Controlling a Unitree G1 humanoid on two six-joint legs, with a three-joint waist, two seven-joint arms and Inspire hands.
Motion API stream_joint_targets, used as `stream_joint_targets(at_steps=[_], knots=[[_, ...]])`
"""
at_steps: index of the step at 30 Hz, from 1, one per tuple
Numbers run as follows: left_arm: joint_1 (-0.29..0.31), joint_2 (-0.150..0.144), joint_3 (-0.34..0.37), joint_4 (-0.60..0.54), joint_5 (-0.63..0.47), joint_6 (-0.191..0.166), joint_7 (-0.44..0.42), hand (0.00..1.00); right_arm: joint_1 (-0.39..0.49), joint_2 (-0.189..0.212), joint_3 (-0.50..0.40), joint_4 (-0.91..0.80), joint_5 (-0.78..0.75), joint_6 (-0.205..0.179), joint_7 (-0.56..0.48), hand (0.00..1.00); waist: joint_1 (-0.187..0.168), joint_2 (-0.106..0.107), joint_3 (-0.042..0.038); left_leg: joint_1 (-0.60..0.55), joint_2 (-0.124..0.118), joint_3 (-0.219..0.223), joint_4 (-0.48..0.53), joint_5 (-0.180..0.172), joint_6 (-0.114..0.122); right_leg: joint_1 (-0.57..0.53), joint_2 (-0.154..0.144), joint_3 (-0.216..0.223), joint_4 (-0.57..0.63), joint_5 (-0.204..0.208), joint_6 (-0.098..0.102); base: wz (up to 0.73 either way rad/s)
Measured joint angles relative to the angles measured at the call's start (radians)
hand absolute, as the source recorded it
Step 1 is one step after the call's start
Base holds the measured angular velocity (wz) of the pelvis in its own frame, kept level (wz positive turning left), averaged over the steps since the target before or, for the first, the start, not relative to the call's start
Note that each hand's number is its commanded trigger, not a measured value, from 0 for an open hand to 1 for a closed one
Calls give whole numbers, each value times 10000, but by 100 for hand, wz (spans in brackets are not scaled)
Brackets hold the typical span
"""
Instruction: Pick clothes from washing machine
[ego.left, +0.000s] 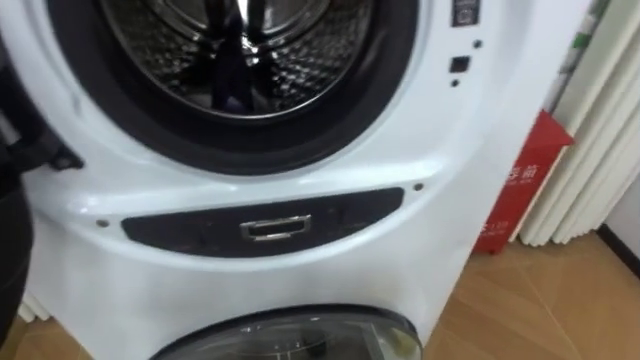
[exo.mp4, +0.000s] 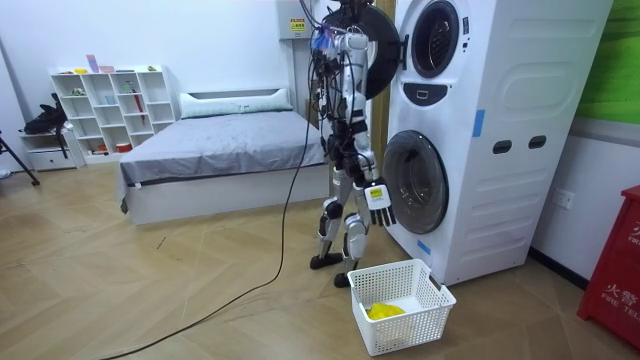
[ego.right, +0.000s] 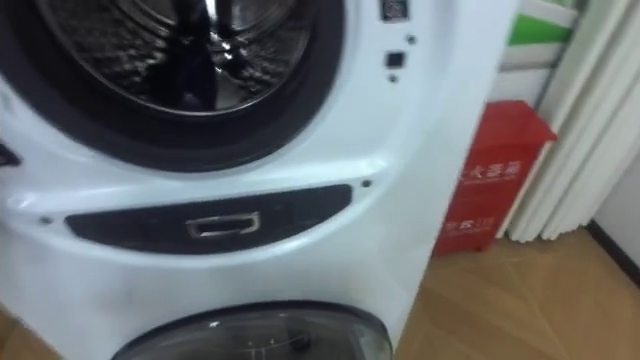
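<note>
We see bright, even indoor light; glare streaks the steel drum (ego.left: 262, 62), and the washing machine (exo.mp4: 500, 110) front shines softly.

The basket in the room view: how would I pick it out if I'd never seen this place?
Find the tall white washer stack at the room view's right. On the wood floor before it, by the robot's feet, stands the basket. It is white with lattice walls, open on top, and something yellow lies in it, unlike the red box farther right.
</note>
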Motion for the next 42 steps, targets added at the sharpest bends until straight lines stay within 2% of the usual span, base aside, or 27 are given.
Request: stream_joint_targets(at_steps=[4, 7, 13, 22, 27, 29, 32, 34, 35, 36, 37, 38, 40, 41, 42], knots=[[8, -49, 356, 0, 101, 49, 15, 0, -53, -27, 192, -89, -520, -11, -113, 0, 84, -52, 3, 9, -11, -228, -10, 0, 0, 135, -46, -269, -152, 11, 3, 12], [-15, -153, 359, -30, 115, 104, 10, 0, -120, -42, 355, -87, -663, -9, -268, 0, 292, -87, 3, 12, -14, -244, -12, 0, 1, 158, -60, -324, -156, 10, 6, 8], [-41, -291, 337, -65, 80, 146, 21, 0, -149, -11, 637, -74, -596, -9, -636, 0, 345, -130, 12, 178, -4, -325, -10, 0, 0, 463, -62, -430, -315, 29, 14, 6], [50, -244, 369, -370, 91, 52, 97, 0, -185, -21, 895, -79, -610, -18, -746, 0, 500, -121, 20, 212, 23, -326, -35, -7, -1, 526, -47, -455, -293, 21, 15, 0], [183, -244, 503, -433, 459, 16, 196, 0, -169, -18, 985, -79, -607, -33, -789, 0, 529, -70, 20, 200, 177, -394, 285, -190, -101, 660, 64, -444, -249, -44, -70, 2], [179, -217, 584, -570, 531, 13, 209, 0, -189, -20, 978, -76, -670, -33, -788, 0, 538, -56, 30, 19, 223, -408, 788, -362, -186, 528, 113, -452, -76, -148, -146, -2], [55, -246, 666, -679, 634, -62, 172, 0, -294, -74, 983, -52, -774, -46, -779, 0, 623, -75, 34, -895, 334, -537, 2582, -492, -337, 256, 41, -480, 262, -278, -303, -10], [-13, -256, 737, -932, 792, -58, 73, 0, -296, -84, 929, -53, -980, -121, -785, 0, 497, -81, 21, -1470, 412, -1047, 3745, -524, -370, 120, 71, -640, 466, -379, -497, -6], [-84, -294, 735, -979, 768, -68, -27, 0, -323, -157, 884, -77, -1053, -173, -794, 0, 527, 20, 79, -1647, 583, -1063, 4587, -640, -469, 44, 114, -825, 712, -495, -607, -28], [-71, -331, 733, -977, 756, -67, -74, 0, -328, -217, 877, -77, -1053, -175, -796, 0, 554, 44, 101, -1657, 707, -1062, 5085, -653, -492, 36, 129, -1037, 795, -552, -662, -51], [-35, -410, 731, -969, 740, -66, -232, 0, -322, -332, 946, -84, -1052, -249, -808, 0, 519, 249, 32, -1535, 888, -1148, 5840, -666, -569, 50, 232, -1333, 796, -569, -716, -38], [-180, -468, 732, -987, 749, -58, -401, 0, -294, -357, 949, -90, -1035, -353, -831, 0, 353, 373, 47, -1338, 898, -1386, 6329, -653, -620, 18, 268, -1673, 819, -548, -758, -18], [-441, -475, 698, -1070, 749, -88, -601, 0, -183, -335, 845, -153, -1010, -373, -805, 0, 179, 374, 54, -840, 820, -1619, 6210, -644, -743, -203, 268, -1843, 929, -527, -796, 19], [-570, -476, 691, -1075, 750, -100, -664, 0, -162, -326, 768, -165, -1013, -387, -799, 0, 151, 373, 54, -596, 816, -1632, 5914, -655, -762, -280, 272, -1878, 961, -509, -819, 28], [-857, -487, 680, -1088, 762, -112, -751, 0, -123, -308, 656, -160, -1032, -439, -793, 0, 35, 386, 47, -128, 846, -1677, 5162, -732, -892, -419, 271, -2034, 969, -435, -828, 37]])
